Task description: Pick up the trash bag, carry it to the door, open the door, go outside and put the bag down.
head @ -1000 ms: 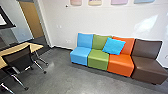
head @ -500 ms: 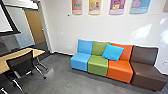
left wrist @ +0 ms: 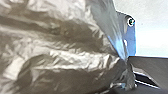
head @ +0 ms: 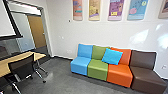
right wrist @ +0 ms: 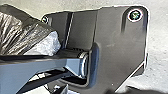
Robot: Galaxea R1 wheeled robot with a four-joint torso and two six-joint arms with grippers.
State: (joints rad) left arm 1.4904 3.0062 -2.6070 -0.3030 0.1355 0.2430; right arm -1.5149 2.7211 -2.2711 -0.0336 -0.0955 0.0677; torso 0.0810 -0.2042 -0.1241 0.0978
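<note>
The head view tips upward.
The wall posters (head: 115,10), only lower ends a second ago, show much more of their length; another poster (head: 164,10) enters at the edge, and the colored seats (head: 97,72) sit lower in view.

Head view brightly lit; glare patches on the wall (head: 87,32); pale sheen on the floor (head: 62,80); shadow beneath the seats (head: 97,70). Left wrist view: highlights on the trash bag (left wrist: 65,60); background nearly washed white.
</note>
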